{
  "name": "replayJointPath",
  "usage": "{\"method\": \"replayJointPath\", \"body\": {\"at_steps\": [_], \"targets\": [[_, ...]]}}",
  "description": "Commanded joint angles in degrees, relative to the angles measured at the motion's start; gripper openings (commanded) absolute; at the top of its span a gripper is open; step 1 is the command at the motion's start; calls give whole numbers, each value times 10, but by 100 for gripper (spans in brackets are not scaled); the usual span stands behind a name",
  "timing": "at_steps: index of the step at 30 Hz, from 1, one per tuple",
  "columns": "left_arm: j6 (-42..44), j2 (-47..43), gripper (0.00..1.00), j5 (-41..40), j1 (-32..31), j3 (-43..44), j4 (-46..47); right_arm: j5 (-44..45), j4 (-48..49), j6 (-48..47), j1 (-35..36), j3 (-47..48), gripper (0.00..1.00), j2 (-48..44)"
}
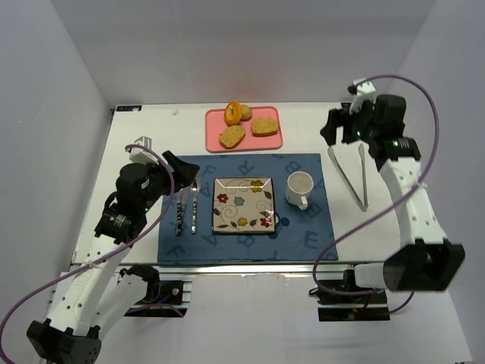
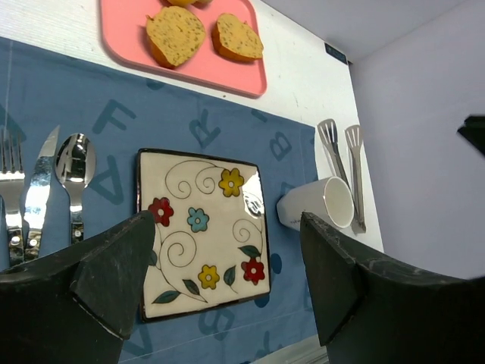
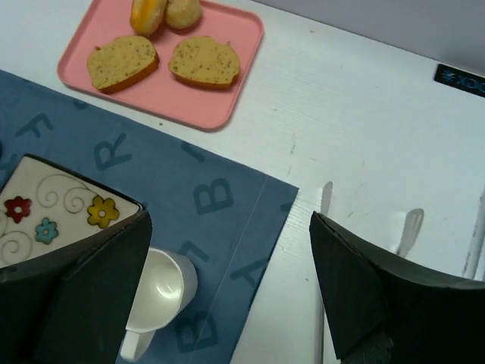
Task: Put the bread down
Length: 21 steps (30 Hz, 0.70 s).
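The bread lies on a pink tray [image 1: 271,141] at the back of the table: two flat toasted slices [image 1: 232,136] [image 1: 264,126] and an orange-brown roll [image 1: 233,113] behind them. The slices also show in the left wrist view [image 2: 176,36] and the right wrist view [image 3: 203,61]. The flowered square plate [image 1: 242,203] sits empty on the blue placemat [image 1: 204,168]. My left gripper [image 1: 180,167] is open and empty, raised left of the plate [image 2: 189,189]. My right gripper [image 1: 333,127] is open and empty, raised right of the tray, above the tongs.
A white mug [image 1: 298,188] stands right of the plate. Metal tongs [image 1: 352,176] lie on the white table right of the mat. A fork, knife and spoon [image 1: 187,208] lie left of the plate. White walls enclose the table.
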Motion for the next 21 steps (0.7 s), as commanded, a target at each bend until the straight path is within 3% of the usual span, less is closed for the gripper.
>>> {"method": "replayJointPath", "body": {"at_steps": [1,4,7,9,10,11,12,14,16,21], "targets": [[12,-6,86,31,2,-8,22,47,30,-41,-22,-121,89,-78],[17,-9,87,37,2,-13,25,32,40,-154,-58,-206,89,-149],[24,-15,87,44,2,-20,29,67,46,-176,-77,-254,84,-160],[29,-19,87,48,2,-24,29,57,13,-172,-109,-259,69,-149],[33,-22,87,50,2,-27,30,54,6,-166,-128,-268,38,-137],[34,-26,87,52,1,-30,29,60,-5,-162,-135,-272,28,-132],[36,-28,87,54,2,-32,29,61,-11,-164,-141,-276,26,-126],[39,-32,87,58,2,-37,28,67,-36,-180,-148,-285,46,-108],[37,-42,87,63,2,-52,30,74,-53,-191,-148,-288,89,-89],[27,-56,87,71,2,-83,43,131,-42,-211,-150,-312,89,-57]]}}
